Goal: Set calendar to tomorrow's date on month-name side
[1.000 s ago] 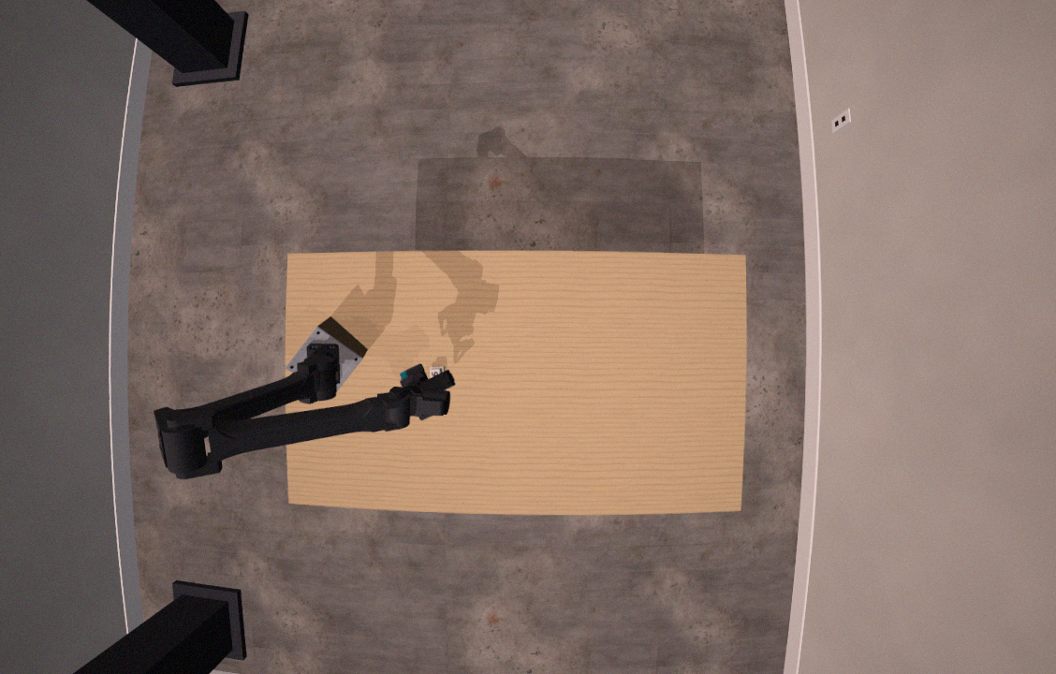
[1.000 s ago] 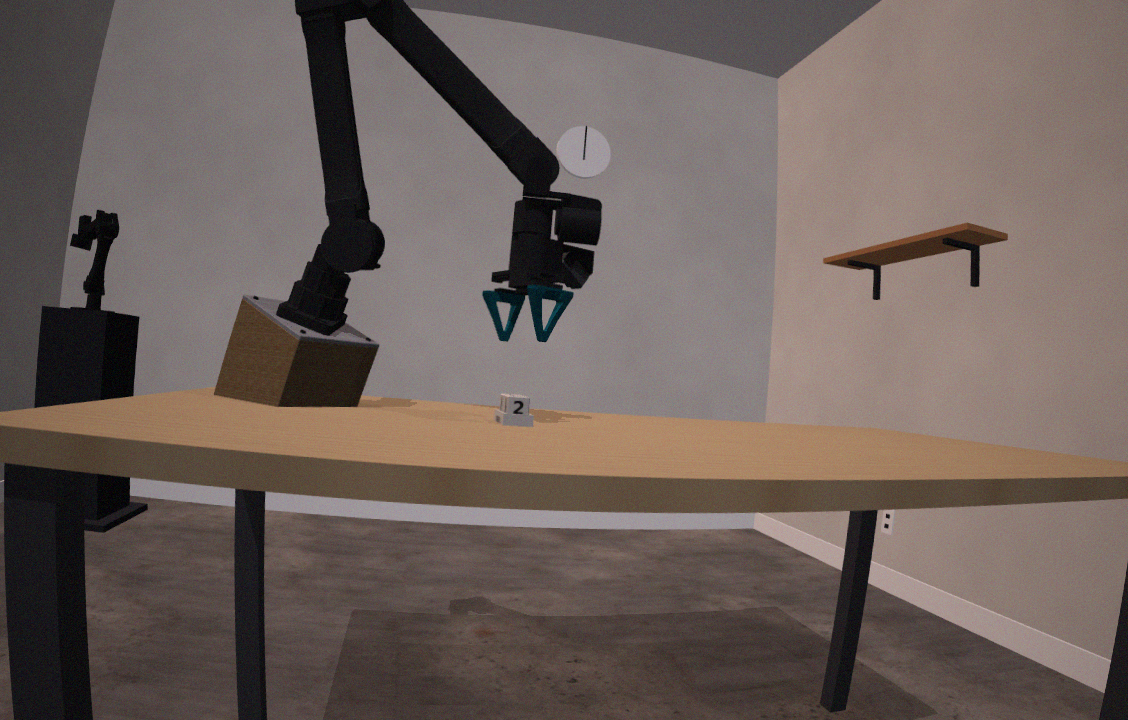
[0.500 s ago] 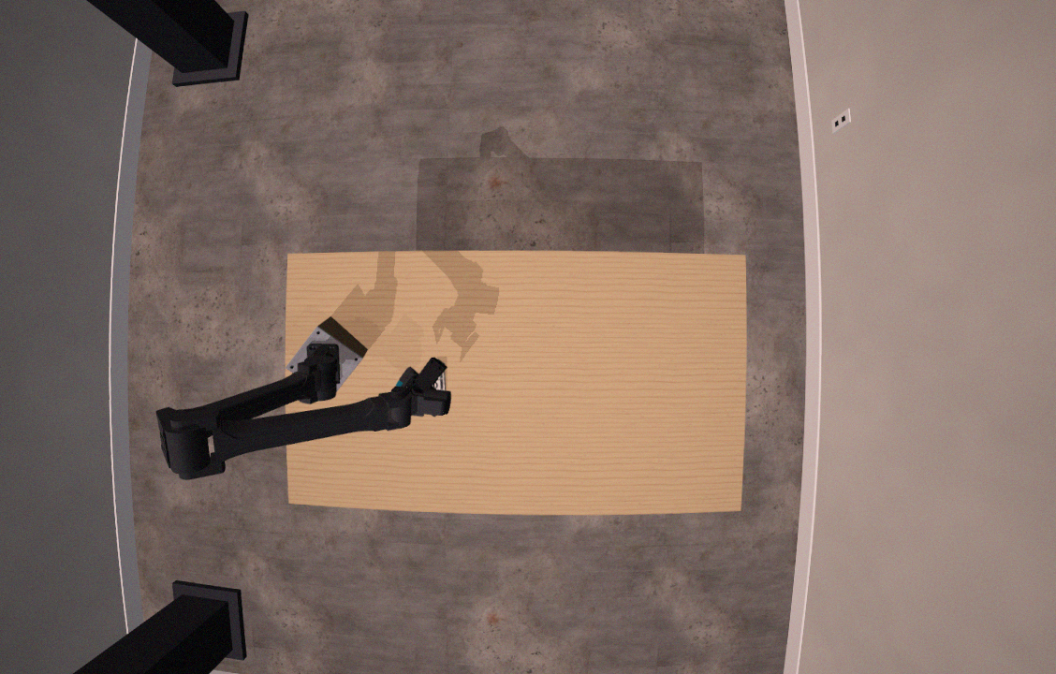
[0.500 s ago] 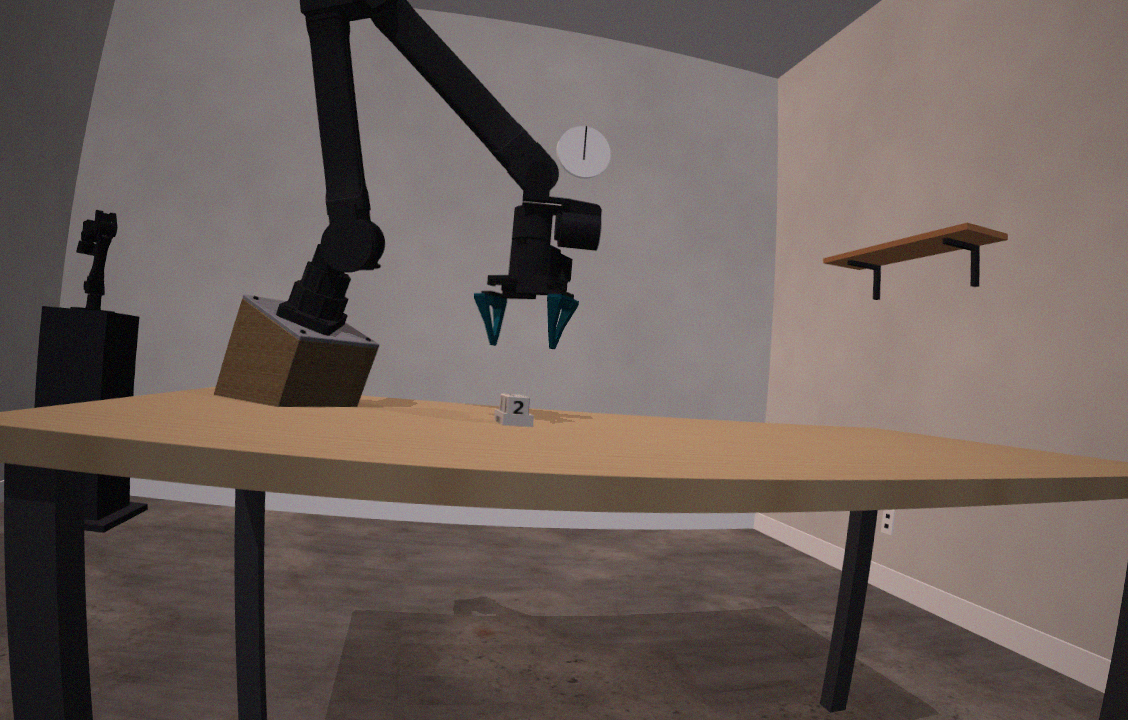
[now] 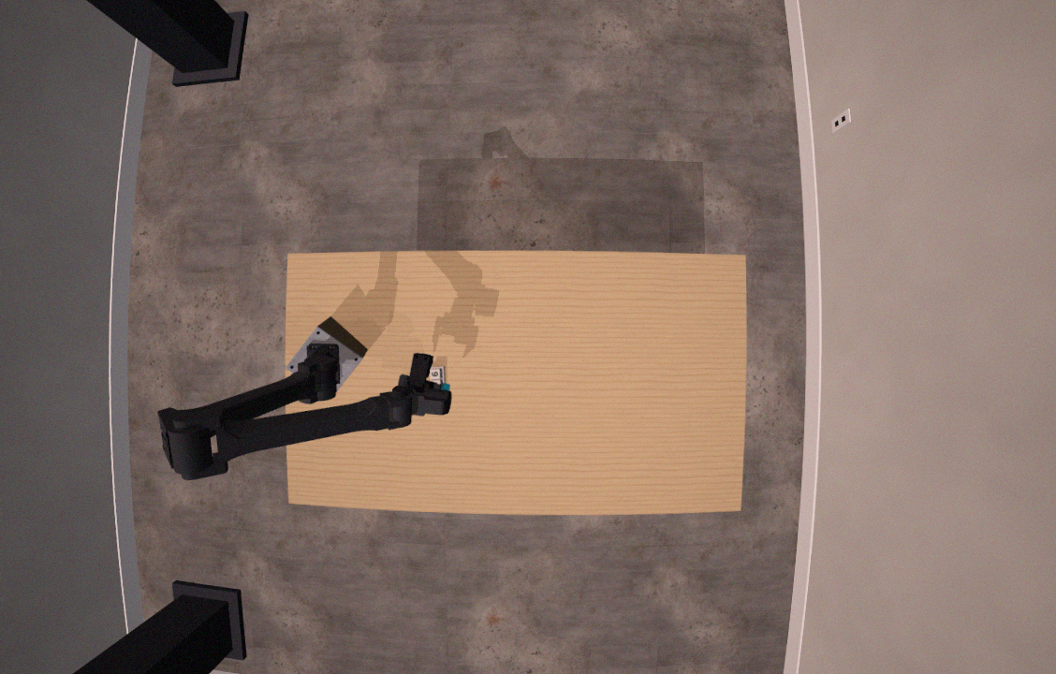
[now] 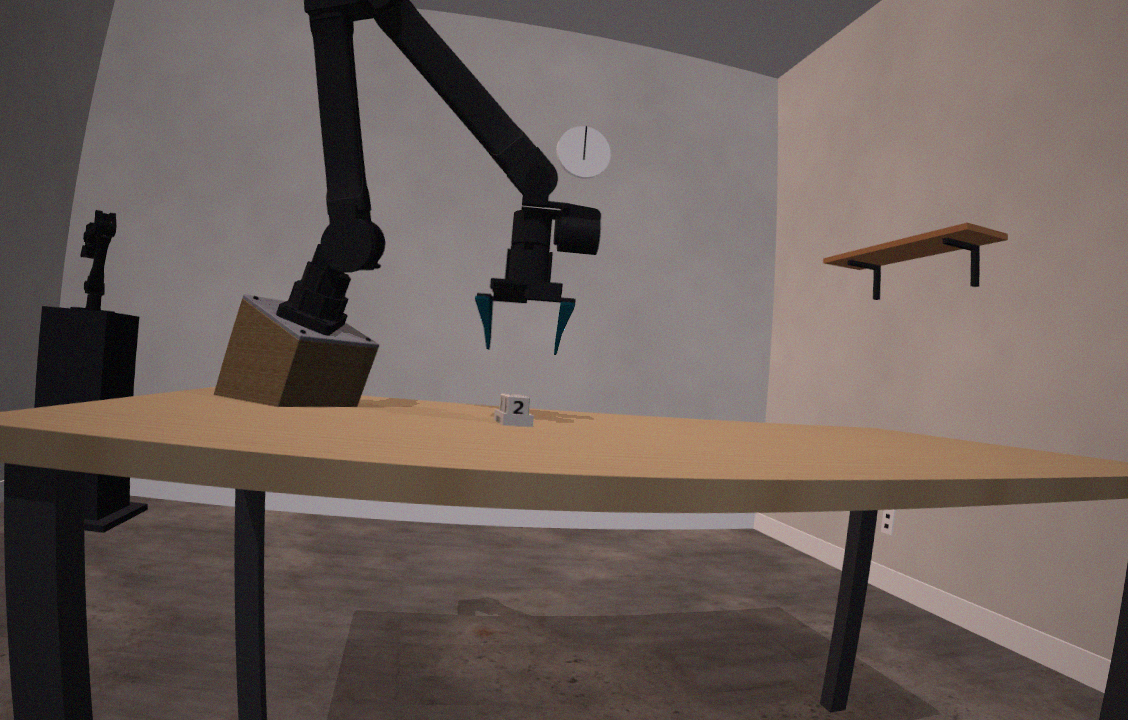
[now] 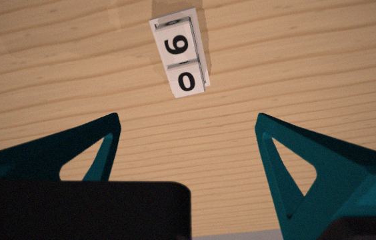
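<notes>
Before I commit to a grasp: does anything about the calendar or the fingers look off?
Nothing stands out. Both cubes sit side by side in the tray, flat on the table. The gripper hangs above, fingers wide open and empty.

We see our gripper [image 6: 521, 325] hanging wide apart and holding nothing, high above the small calendar [image 6: 514, 409], with open air between them. Around the calendar the table [image 6: 729, 456] shows only bare wood on every side we can see. The one bulky thing near it is the arm's tilted wooden base block [image 6: 290, 362], well apart towards the table's end.
</notes>
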`<state>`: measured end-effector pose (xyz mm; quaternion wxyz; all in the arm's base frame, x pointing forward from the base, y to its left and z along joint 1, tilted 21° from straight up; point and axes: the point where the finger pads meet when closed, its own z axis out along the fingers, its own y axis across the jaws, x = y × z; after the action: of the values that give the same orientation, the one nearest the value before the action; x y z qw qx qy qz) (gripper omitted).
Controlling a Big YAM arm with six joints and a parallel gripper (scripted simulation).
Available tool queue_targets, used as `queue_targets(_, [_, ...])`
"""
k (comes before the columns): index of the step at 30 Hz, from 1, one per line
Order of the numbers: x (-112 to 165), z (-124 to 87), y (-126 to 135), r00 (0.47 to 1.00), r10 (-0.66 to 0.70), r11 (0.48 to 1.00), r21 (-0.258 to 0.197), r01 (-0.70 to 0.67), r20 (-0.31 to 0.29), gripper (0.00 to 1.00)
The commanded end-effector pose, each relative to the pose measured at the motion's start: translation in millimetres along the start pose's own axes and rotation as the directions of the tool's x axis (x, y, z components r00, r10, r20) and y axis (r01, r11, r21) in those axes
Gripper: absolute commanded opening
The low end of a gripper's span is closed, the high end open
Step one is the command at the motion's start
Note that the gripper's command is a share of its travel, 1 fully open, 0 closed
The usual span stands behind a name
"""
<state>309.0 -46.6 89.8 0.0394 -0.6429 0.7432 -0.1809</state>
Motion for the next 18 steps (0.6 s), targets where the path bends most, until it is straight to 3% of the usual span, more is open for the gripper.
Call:
queue_targets(1, [1.4,3.8,-1.7,0.987,-0.164,0.987,0.003,0.164,0.001,1.0])
queue_targets(5, [0.5,2.3,-4.1,0.979,-0.204,0.979,0.008,0.204,0.002,1.0])
queue_targets(6, [1.4,-4.4,-12.1,0.977,-0.212,0.977,0.034,0.212,-0.002,1.0])
queue_targets(13, [1.6,-0.8,-7.8,0.97,-0.243,0.97,0.02,0.243,-0.001,1.0])
queue_targets(14, [1.6,-0.8,-7.8,0.97,-0.243,0.97,0.02,0.243,-0.001,0.47])
queue_targets(18, [1.6,-0.8,-7.8,0.97,-0.243,0.97,0.02,0.243,-0.001,0.47])
